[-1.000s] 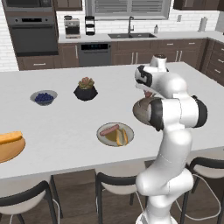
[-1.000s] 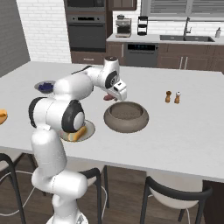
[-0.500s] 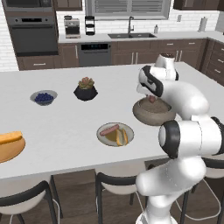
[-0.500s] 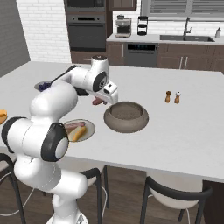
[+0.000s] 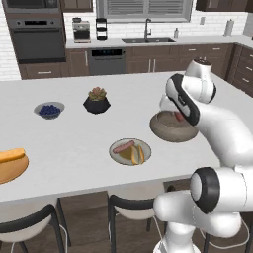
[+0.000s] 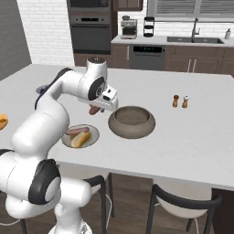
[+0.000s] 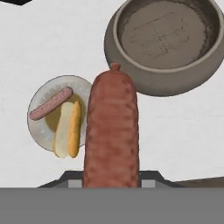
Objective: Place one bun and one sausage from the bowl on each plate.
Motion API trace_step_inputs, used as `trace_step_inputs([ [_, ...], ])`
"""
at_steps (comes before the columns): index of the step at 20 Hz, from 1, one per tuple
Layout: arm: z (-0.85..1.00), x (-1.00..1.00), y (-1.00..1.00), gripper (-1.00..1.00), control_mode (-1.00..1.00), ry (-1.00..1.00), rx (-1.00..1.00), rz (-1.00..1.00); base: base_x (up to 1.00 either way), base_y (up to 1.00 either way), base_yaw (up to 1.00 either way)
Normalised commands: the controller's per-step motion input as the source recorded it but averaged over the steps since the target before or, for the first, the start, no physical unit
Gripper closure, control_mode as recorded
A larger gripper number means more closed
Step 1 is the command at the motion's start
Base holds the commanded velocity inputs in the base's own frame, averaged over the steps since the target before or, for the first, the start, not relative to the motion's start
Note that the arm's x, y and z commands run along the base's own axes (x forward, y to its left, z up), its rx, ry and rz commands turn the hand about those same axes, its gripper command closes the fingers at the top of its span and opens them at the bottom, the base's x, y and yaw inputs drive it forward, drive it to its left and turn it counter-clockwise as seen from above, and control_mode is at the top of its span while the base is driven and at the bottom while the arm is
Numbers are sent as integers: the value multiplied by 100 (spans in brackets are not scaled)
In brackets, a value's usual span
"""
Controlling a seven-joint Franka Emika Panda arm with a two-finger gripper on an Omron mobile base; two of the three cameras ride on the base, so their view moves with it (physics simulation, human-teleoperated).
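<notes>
**Sausage in the jaws, hanging beside the bowl – grip notes**

Gripper (image 6: 97, 109) is carrying a sausage (image 7: 112, 131). Jaws are standing narrowly apart, closed onto it; hand view is showing the sausage running straight up from between the tips, so the hold looks to be near one end, not mid-length. Fingertips themselves are hidden behind it, so exact contact I can't tell.

Where things are sitting:
- The bowl (image 7: 148, 83) is looking empty inside from the hand view. The gripper is hovering just beside its rim, on the grey plate's side, above the counter (image 5: 74, 143).
- Pale grey plate (image 5: 118, 157) is already holding one sausage and one bun, lying side by side.
- Wooden plate (image 5: 10, 170) is sitting well apart at the far left edge of the left base view, with a bun (image 5: 11, 155) on it and no sausage that I can see. My read: this sausage is heading there.

Handling, judged from looks:
- Light, smooth-skinned, round in section, so it is likely prone to rolling or slipping in a two-finger pinch.
- Somewhat soft; a hard squeeze is probably denting it rather than holding better.
- End grip means a long lever: the free end is likely swinging on fast moves. A mid-length hold across the short axis would be steadier.
- Not fragile, but it will probably roll on release, so setting it down low, beside the bun, is looking like the safe option.
</notes>
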Motion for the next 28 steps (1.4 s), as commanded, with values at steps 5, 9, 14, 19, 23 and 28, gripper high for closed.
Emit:
trace_step_inputs([
  [5,3,-93,38,100,-100,1,-7,3,0,0,0],
  [9,0,-77,30,100,-100,3,-8,0,0,0,0],
  [14,0,-32,0,100,-100,0,-3,0,0,0,0],
  [19,0,0,0,100,100,0,0,0,-22,0,0],
  [23,0,0,0,100,100,0,0,0,-96,61,0],
  [28,0,0,0,100,100,0,0,0,-36,100,0],
])
